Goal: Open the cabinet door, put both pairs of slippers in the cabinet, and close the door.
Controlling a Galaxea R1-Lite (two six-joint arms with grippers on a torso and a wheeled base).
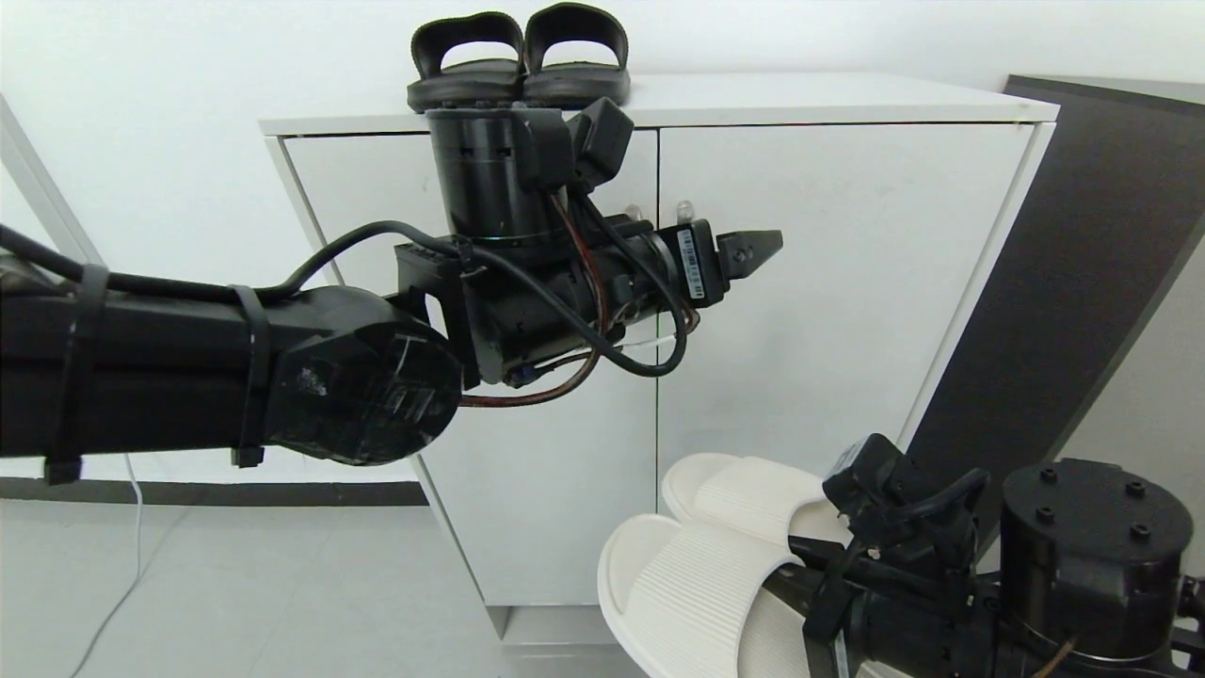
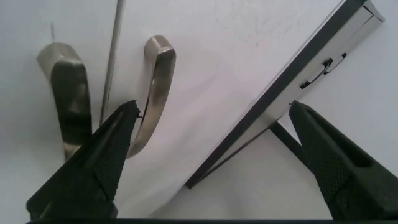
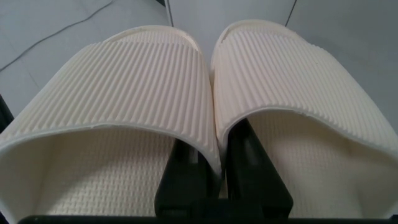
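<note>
Left jaws stood wide apart, gripping nothing, held up before the cabinet (image 1: 847, 311) at about the height of its two metal handles (image 2: 155, 81). One fingertip (image 2: 106, 155) sat just beside the nearer handle, but I judged the handle not yet taken between the jaws. My left arm (image 1: 188, 377) came in from 9 o'clock in the head view and ended near the seam (image 1: 657, 395) where the two doors meet.

Right jaws were clamped on the white slippers (image 1: 697, 565), pinching the two inner walls together so the pair hung as one. I held them low at 5 o'clock, in front of the right door (image 1: 828, 235) and clear of the floor (image 1: 235, 584).

Black slippers (image 1: 520, 58) rested side by side on the cabinet top at 12 o'clock, heels toward me, near the front edge above the left door (image 1: 367, 188).

By my reckoning the job had barely started. Both doors were shut flush and neither pair was inside. One pair was in hand, which counted as a start. Left to do: seize a handle, swing the door open, set the white pair inside, fetch the black pair down and put it in too, then shut the door.
</note>
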